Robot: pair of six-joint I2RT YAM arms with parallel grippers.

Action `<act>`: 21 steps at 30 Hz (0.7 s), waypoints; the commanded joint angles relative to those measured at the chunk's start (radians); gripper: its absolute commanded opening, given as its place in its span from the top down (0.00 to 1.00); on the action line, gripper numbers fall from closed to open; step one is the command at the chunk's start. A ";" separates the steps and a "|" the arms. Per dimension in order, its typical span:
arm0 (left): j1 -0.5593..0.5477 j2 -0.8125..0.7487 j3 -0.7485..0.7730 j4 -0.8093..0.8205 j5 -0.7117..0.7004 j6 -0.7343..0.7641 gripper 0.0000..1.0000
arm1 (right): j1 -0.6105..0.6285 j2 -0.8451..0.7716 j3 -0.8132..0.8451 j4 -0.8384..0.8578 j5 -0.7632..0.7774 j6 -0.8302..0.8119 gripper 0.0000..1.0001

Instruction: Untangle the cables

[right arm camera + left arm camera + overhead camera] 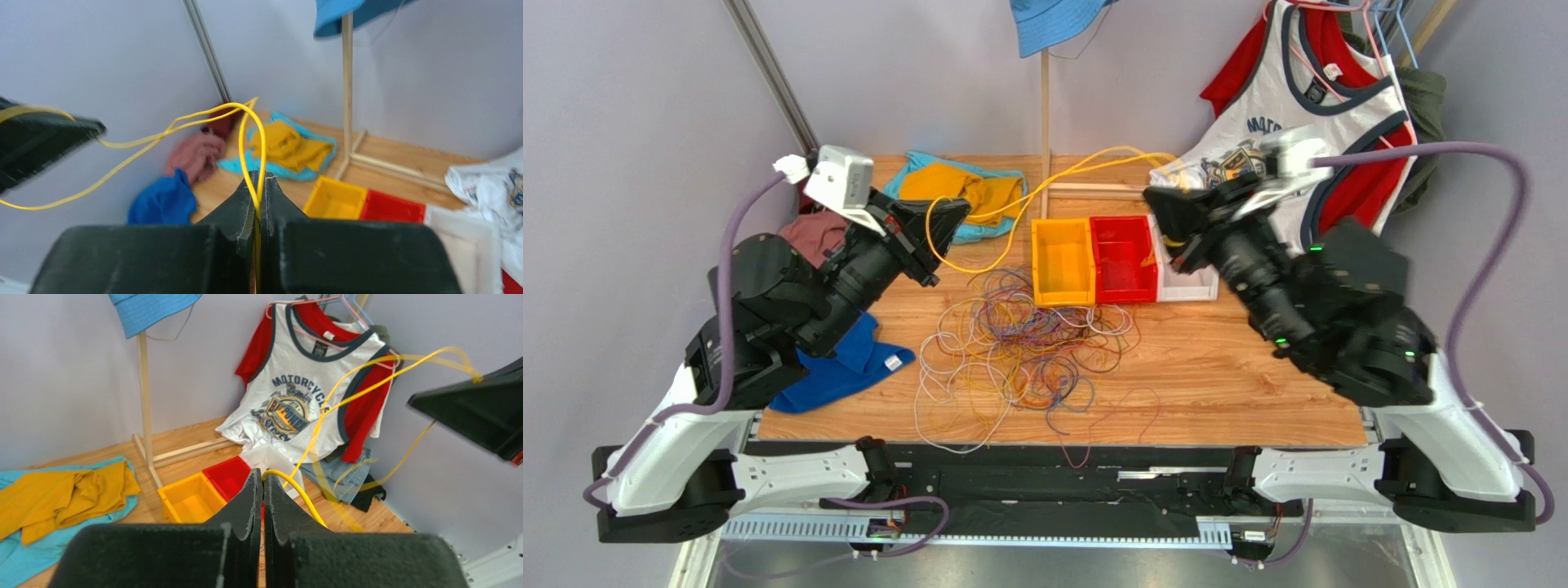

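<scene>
**Both hands pinch one yellow cable above the heap**

We have both hands lifted off the desk (1259, 392), and each is clamped on the same yellow cable (1081, 163). The left hand (950, 227) has its fingers pressed flat together, and the cable comes out right at their tips. The right hand (1158, 206) is closed the same way, with the cable running down the seam between its fingers. Between the two hands the cable rises in a loose arch, partly doubled.

The other cables (1026, 343) lie in a heap on the desk, below the hands and nearer the arm bases. They are thin loops of several colours crossing over one another. We cannot tell whether the yellow one has come fully free of them. A yellow bin (1063, 260) and a red bin (1123, 257) sit beneath the gap between the hands.

We judge these cables to be very light, limp and a little springy. They look smooth enough to slide through a pinch and likely to drag neighbours along where they cross. The best hold seems to be a bare stretch well clear of any crossing, or close to an end.
</scene>
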 commanded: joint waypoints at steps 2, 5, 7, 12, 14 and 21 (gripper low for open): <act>0.002 0.102 -0.060 -0.045 0.017 -0.023 1.00 | -0.023 0.045 -0.113 -0.120 0.019 0.046 1.00; 0.003 0.171 -0.095 -0.014 0.052 -0.051 1.00 | -0.066 0.081 -0.147 -0.140 -0.042 0.087 1.00; 0.005 0.233 -0.101 0.007 0.060 -0.060 1.00 | -0.100 0.120 -0.157 -0.145 -0.101 0.106 1.00; 0.071 0.359 -0.058 0.064 0.130 -0.080 1.00 | -0.223 0.189 -0.199 -0.026 -0.206 0.130 1.00; 0.127 0.414 -0.029 0.078 0.178 -0.106 1.00 | -0.272 0.212 -0.210 0.046 -0.228 0.131 1.00; 0.253 0.518 -0.018 0.134 0.210 -0.157 1.00 | -0.378 0.348 -0.241 0.218 -0.372 0.143 1.00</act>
